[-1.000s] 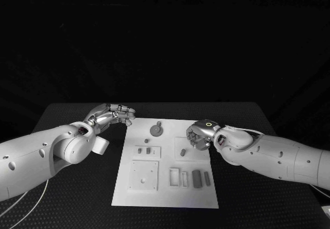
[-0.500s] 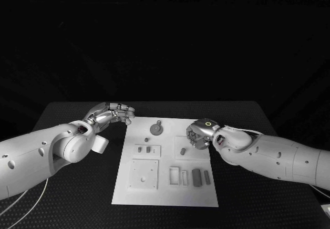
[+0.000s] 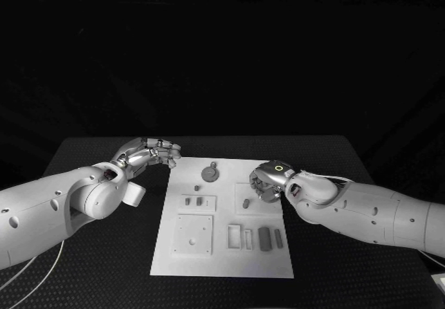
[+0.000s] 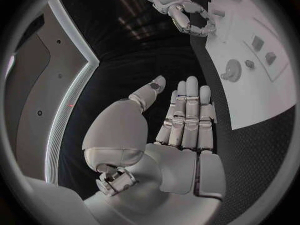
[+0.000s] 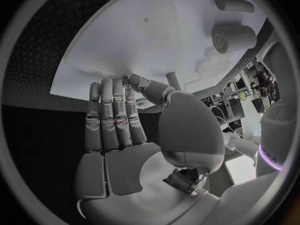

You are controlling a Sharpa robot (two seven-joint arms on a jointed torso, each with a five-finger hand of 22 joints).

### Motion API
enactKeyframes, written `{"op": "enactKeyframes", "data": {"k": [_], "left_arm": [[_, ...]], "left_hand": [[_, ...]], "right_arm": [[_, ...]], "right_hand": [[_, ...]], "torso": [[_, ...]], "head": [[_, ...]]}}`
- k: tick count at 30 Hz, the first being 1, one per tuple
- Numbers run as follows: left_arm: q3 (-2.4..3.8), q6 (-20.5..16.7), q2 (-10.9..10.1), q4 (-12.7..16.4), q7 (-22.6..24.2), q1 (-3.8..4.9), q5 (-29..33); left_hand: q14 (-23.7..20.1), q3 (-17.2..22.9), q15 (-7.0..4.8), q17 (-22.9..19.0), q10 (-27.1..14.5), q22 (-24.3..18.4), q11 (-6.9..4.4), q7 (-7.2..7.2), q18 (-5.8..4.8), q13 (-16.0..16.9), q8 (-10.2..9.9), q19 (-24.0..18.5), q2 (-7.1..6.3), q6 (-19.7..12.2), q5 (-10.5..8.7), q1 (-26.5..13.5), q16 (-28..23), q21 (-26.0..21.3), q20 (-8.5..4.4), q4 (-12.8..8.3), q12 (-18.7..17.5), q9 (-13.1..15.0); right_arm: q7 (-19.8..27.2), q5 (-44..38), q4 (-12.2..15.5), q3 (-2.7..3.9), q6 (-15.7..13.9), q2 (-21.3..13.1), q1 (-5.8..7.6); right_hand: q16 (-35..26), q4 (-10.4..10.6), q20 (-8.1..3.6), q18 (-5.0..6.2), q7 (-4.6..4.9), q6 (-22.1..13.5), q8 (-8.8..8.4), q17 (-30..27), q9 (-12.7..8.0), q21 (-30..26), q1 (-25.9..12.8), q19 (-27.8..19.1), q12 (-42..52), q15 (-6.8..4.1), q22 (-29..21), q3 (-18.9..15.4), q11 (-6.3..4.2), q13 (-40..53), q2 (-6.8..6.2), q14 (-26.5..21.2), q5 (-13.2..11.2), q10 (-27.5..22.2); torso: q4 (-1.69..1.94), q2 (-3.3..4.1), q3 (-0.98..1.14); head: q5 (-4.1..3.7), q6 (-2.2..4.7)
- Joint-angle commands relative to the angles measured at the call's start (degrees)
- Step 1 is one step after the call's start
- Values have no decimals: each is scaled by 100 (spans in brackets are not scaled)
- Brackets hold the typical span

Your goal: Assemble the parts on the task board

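1. Task board (image 3: 222, 257): white plate lying between both hands.
2. Left hand (image 3: 148, 154): empty, fingers extended side by side, just off the board's far left corner.
3. Right hand (image 3: 269, 182): fingers curled, holding nothing visible, over the board's right edge.
4. Parts (image 3: 265, 239): grey pieces on the board.

Right hand stayed in place over the board

The silver many-fingered right hand (image 3: 269, 181) has stayed in place over the flat white task board (image 3: 222, 264), and its curled fingers (image 3: 262, 187) are still set near the small grey upright peg (image 3: 247, 204) in the board's square recess. Nothing is seen to have been displaced.
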Motion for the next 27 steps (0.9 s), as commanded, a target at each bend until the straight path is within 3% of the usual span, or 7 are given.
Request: {"op": "enactKeyframes", "data": {"k": [1,5,15,27], "left_arm": [[4,88,2,12,19,2,39],[4,88,-5,18,16,2,39],[4,89,-3,11,14,2,39],[4,89,0,-27,11,2,39]], "left_hand": [[39,-26,-5,10,-2,8,21,8,90,-10,-21,25,-23,-43,-4,-34,-35,-38,3,-7,-22,-6],[39,-27,-5,13,-3,10,22,9,89,-11,-21,26,-25,-46,-4,-34,-38,-38,3,-6,-24,-7],[42,-32,-4,31,-8,14,26,15,87,-14,-24,28,-22,-60,-5,-39,-52,-43,4,0,-32,-10],[48,-42,-4,54,-10,19,30,20,84,-16,-24,31,-16,-74,-5,-58,-69,-50,4,6,-40,-12]], "right_arm": [[-16,10,4,-54,325,11,-75],[-92,-57,16,-54,276,14,-75],[-247,-145,27,-53,64,23,-76],[-258,-78,52,-37,31,-13,-73]], "right_hand": [[-96,38,23,74,31,-11,-46,16,16,-5,-2,-34,-78,42,88,40,22,29,-51,-24,-21,-31],[-213,50,52,62,32,-17,-58,18,51,-81,-1,-152,-185,102,65,60,86,50,-60,-122,-23,-158],[-238,55,30,78,4,39,-35,89,143,-38,92,-29,-194,52,83,92,42,165,-67,27,-27,-41],[-252,77,13,78,-3,49,-30,120,183,-22,96,14,-205,33,88,98,27,209,-80,74,-28,-6]], "torso": [[4,4,-4],[5,4,-6],[3,5,0],[1,3,1]], "head": [[2,3],[-1,3],[-3,3],[7,-5]]}}
